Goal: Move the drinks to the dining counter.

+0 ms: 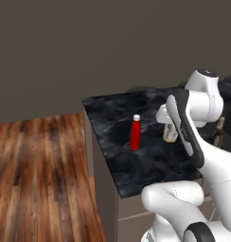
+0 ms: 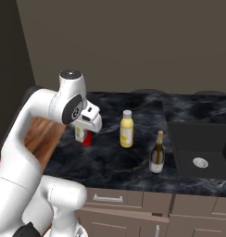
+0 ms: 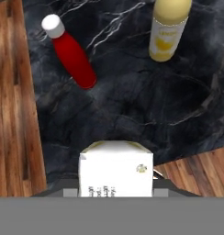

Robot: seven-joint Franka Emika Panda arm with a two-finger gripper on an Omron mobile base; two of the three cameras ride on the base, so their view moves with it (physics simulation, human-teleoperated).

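My gripper (image 3: 116,190) is shut on the small white-yellow carton (image 3: 116,170), holding it by its sides over the black marble worktop (image 3: 132,105). In the right base view the carton (image 2: 79,135) hangs under the gripper (image 2: 82,126), just in front of the red bottle (image 2: 88,139). The red bottle with its white cap (image 1: 135,132) stands upright near the worktop's left end. The yellow juice bottle (image 2: 126,129) stands in the middle, and the dark wine bottle (image 2: 157,152) to its right near the front edge. The dining counter is out of view.
This worktop (image 2: 115,166) sits over handled drawers (image 2: 108,199) and has a dark sink (image 2: 198,148) at its right. Wooden floor (image 1: 37,179) lies beyond its left end. A plain dark wall runs behind.
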